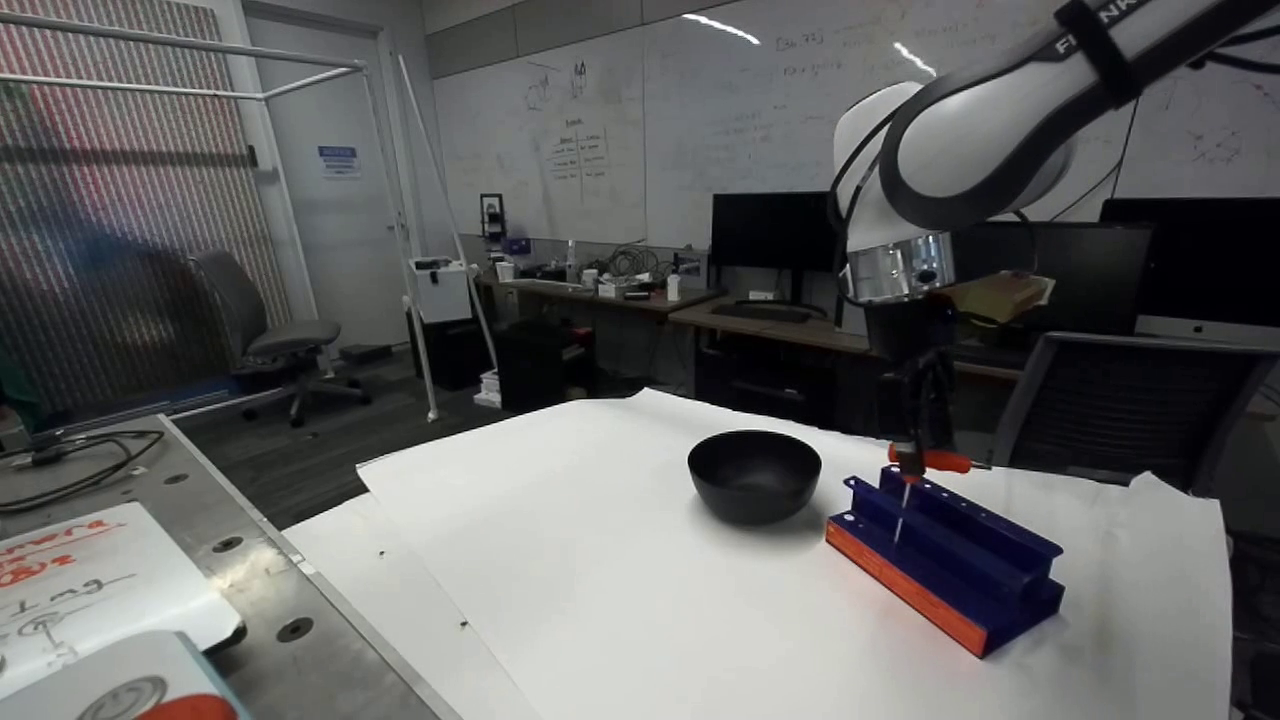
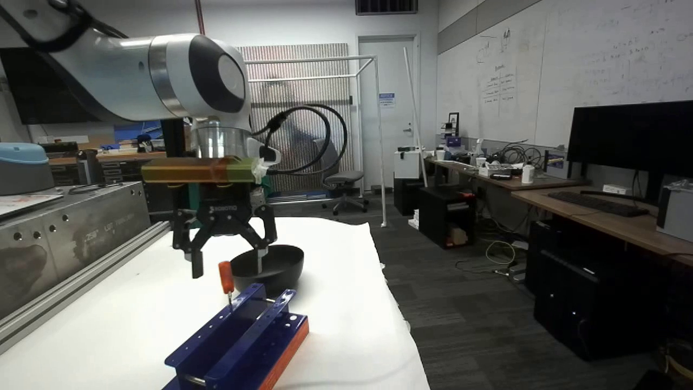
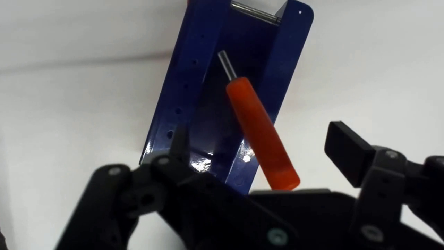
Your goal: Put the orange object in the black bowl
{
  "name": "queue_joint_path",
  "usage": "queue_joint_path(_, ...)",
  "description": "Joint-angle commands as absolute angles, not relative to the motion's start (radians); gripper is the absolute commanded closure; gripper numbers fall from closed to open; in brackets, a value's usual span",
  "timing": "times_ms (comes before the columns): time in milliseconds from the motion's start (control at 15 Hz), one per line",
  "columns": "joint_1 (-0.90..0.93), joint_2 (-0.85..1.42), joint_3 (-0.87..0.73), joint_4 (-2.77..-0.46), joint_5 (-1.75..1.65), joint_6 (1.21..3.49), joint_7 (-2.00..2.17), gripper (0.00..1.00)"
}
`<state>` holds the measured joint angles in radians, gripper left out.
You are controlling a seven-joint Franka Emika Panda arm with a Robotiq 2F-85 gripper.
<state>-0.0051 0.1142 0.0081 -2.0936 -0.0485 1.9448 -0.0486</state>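
In an exterior view the orange screwdriver (image 1: 945, 461) is partly hidden behind the claw (image 2: 229, 268); whether the screwdriver touches the blue rack (image 1: 945, 560) below, I cannot tell; the claw is spread wide, the handle between its fingers; one screwdriver, one rack, one black bowl (image 1: 755, 505) just beside the rack; white tabletop (image 1: 600, 580); behind, a whiteboard (image 2: 503, 76) and a door (image 2: 392, 70).

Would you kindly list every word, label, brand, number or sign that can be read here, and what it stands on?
"NOTICE": the door sign; smaller lines unreadable.
"NK", other letters partly hidden: the arm.
"LOT": the metal slab; its other marks blurred.
Apple logo, wordless: the monitor.
Too small or unclear: handwriting on the whiteboard and white pad.
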Motion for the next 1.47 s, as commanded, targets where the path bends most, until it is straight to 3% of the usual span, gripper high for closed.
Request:
queue_joint_path(0, -0.010, 0.136, 0.003, -2.094, -0.038, 1.979, -0.062, 0.34)
queue_joint_path(467, -0.007, 0.117, 0.006, -2.099, -0.051, 1.959, -0.055, 0.89)
queue_joint_path(533, -0.005, 0.109, 0.006, -2.100, -0.057, 1.953, -0.049, 0.92)
queue_joint_path(1200, 0.037, -0.070, 0.038, -2.033, -0.139, 1.779, 0.096, 0.90)
queue_joint_path(1400, 0.043, -0.104, 0.057, -2.034, -0.171, 1.877, 0.168, 0.90)
